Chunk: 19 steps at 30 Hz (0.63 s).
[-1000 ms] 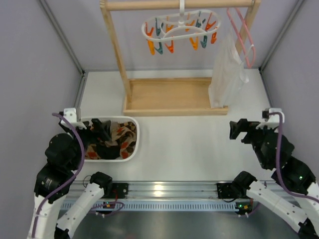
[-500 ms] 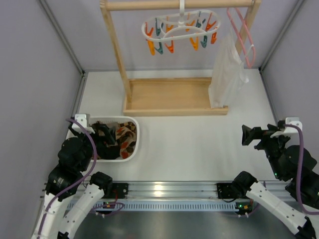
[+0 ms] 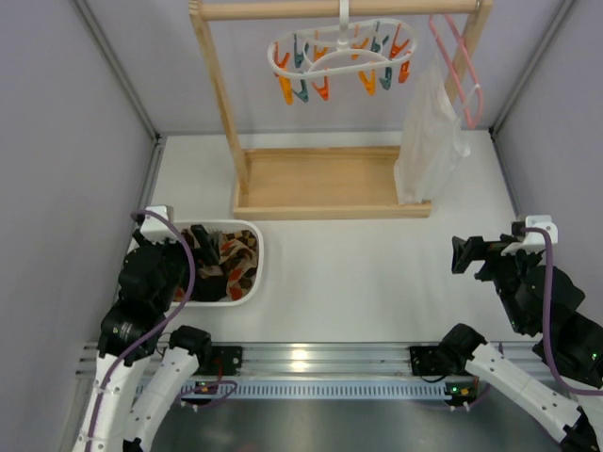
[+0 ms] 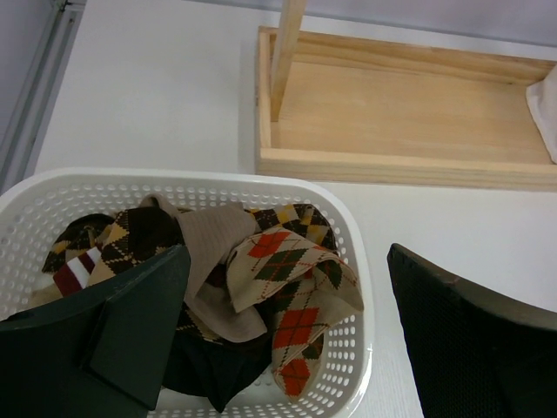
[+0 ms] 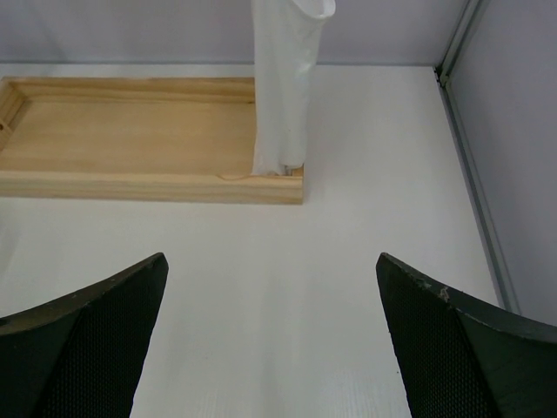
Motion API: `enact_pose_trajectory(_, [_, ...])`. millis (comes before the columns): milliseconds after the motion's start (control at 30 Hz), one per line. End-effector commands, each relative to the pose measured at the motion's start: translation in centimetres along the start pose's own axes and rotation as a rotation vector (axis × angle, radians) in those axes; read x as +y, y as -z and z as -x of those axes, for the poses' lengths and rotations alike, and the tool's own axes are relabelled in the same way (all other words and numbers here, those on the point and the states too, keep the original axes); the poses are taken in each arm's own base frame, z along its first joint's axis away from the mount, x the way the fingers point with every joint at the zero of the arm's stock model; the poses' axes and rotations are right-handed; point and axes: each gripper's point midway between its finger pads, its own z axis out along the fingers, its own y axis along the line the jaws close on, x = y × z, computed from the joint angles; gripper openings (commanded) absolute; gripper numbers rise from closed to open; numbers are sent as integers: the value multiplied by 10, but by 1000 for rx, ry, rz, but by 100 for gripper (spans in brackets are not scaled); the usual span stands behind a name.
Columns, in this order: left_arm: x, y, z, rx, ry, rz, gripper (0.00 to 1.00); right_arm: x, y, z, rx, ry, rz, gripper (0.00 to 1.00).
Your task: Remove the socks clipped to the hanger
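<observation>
Socks (image 4: 296, 287) in basket (image 4: 261, 180) via L wrist cam, hanger (image 3: 279, 58) only top view, L end effector (image 4: 289, 252), R end effector (image 5: 271, 257) released.

1. A white table (image 3: 377, 273) carries everything here.
2. The wooden base (image 3: 330, 179) of a rack, a shallow tray, stands on it toward the back.
3. A white perforated basket (image 3: 257, 259) sits front left, apart from that base.

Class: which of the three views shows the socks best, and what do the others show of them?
The left wrist view: the socks lie heaped in the white basket, close up, their argyle diamonds plain. The top external view shows them small, partly behind the left arm. The right wrist view shows none.
</observation>
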Motion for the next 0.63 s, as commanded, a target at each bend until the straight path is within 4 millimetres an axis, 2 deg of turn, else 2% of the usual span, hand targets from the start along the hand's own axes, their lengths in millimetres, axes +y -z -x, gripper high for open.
enact_pose_trajectory(0, [2, -5, 11, -39, 21, 7, 98, -2, -1, -4, 15, 7, -13, 99])
enact_pose_trajectory(600, [4, -3, 13, -55, 32, 15, 99, 0, -6, -6, 34, 20, -30, 100])
